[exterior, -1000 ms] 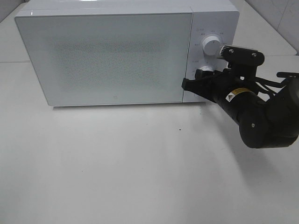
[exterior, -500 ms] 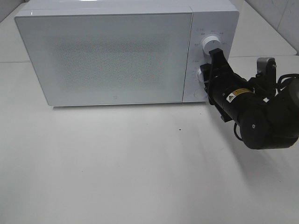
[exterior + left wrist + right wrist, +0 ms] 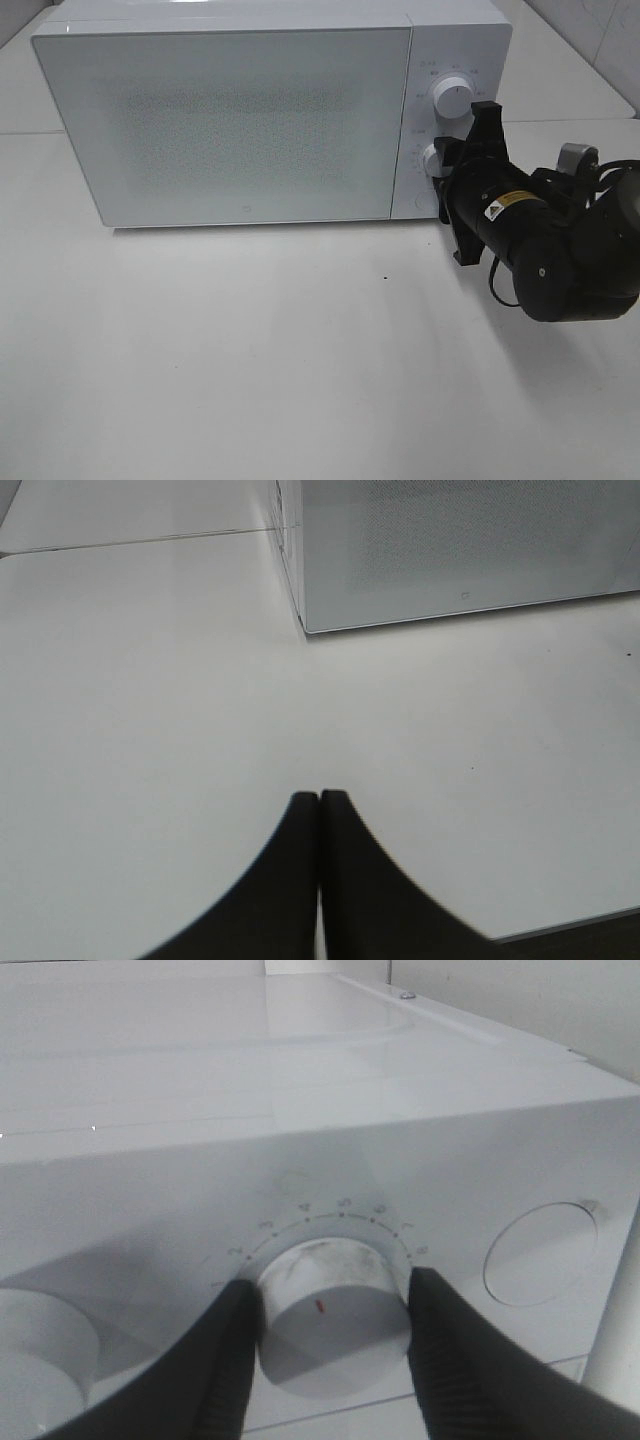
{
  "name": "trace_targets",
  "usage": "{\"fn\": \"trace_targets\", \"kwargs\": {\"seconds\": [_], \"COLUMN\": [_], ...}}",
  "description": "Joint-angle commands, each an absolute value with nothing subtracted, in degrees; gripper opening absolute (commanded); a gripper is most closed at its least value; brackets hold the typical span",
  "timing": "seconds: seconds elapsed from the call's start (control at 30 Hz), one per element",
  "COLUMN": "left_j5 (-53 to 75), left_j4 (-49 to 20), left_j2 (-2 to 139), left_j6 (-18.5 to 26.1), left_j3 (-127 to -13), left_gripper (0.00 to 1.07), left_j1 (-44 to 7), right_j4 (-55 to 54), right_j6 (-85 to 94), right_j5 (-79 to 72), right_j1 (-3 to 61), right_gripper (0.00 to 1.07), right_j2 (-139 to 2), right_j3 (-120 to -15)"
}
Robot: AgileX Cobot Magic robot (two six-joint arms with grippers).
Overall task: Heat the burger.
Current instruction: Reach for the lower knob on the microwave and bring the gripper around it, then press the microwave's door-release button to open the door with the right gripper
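The burger is out of view; the white microwave stands with its door shut, and its frosted window shows nothing inside. My right gripper is at the control panel, shut on the lower timer knob. In the right wrist view the two black fingers clasp this white knob from both sides, under a numbered dial scale. My left gripper is shut and empty, over the bare table in front of the microwave's left corner. It does not show in the high view.
A second white knob sits above the held one, and it also shows in the right wrist view. A round button is on the panel beside the held knob. The white table stretches in front of the microwave.
My right wrist has rolled about a quarter turn while staying on the lower knob; the gripper body went from lying flat to standing on edge. The left arm has not moved.
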State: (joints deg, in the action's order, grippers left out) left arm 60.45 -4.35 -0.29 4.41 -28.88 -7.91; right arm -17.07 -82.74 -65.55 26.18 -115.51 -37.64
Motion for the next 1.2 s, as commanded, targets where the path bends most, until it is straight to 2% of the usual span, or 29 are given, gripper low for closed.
{"fn": "trace_targets", "kwargs": {"seconds": [0.03, 0.07, 0.1, 0.13, 0.4, 0.47, 0.57, 0.63, 0.77, 0.93, 1.07, 1.17, 1.2], "left_j5": [59.59, 59.59, 59.59, 59.59, 59.59, 59.59, 59.59, 59.59, 59.59, 59.59, 59.59, 59.59, 59.59], "left_j4": [-4.41, -4.41, -4.41, -4.41, -4.41, -4.41, -4.41, -4.41, -4.41, -4.41, -4.41, -4.41, -4.41], "left_j2": [-0.80, -0.80, -0.80, -0.80, -0.80, -0.80, -0.80, -0.80, -0.80, -0.80, -0.80, -0.80, -0.80], "left_j6": [3.95, 3.95, 3.95, 3.95, 3.95, 3.95, 3.95, 3.95, 3.95, 3.95, 3.95, 3.95, 3.95], "left_j3": [-28.71, -28.71, -28.71, -28.71, -28.71, -28.71, -28.71, -28.71, -28.71, -28.71, -28.71, -28.71, -28.71], "left_gripper": [0.00, 0.00, 0.00, 0.00, 0.00, 0.00, 0.00, 0.00, 0.00, 0.00, 0.00, 0.00, 0.00], "left_j1": [-7.79, -7.79, -7.79, -7.79, -7.79, -7.79, -7.79, -7.79, -7.79, -7.79, -7.79, -7.79, -7.79], "right_j4": [-15.53, -15.53, -15.53, -15.53, -13.58, -8.65, -7.10, -1.26, 1.38, 6.07, 12.38, 14.04, 14.84], "right_j6": [-81.47, -81.47, -79.35, -78.21, -77.41, -76.89, -76.43, -71.45, -62.80, -47.04, -32.89, -29.34, -27.04], "right_j5": [-70.53, -70.53, -71.16, -72.08, -75.23, -78.72, -79.47, -79.87, -79.01, -70.19, -54.37, -47.78, -40.91], "right_j1": [26.01, 26.01, 26.01, 26.01, 26.01, 25.84, 25.84, 25.84, 25.84, 25.84, 25.84, 25.84, 25.84], "right_gripper": [0.46, 0.46, 0.58, 0.64, 0.65, 0.65, 0.65, 0.63, 0.62, 0.62, 0.62, 0.62, 0.62], "right_j2": [-114.76, -114.76, -114.76, -114.76, -114.76, -114.76, -114.76, -113.50, -110.98, -104.74, -97.86, -95.28, -92.53], "right_j3": [-39.59, -39.59, -39.19, -38.50, -34.61, -32.09, -31.86, -31.63, -31.63, -31.63, -31.63, -31.63, -31.68]}}
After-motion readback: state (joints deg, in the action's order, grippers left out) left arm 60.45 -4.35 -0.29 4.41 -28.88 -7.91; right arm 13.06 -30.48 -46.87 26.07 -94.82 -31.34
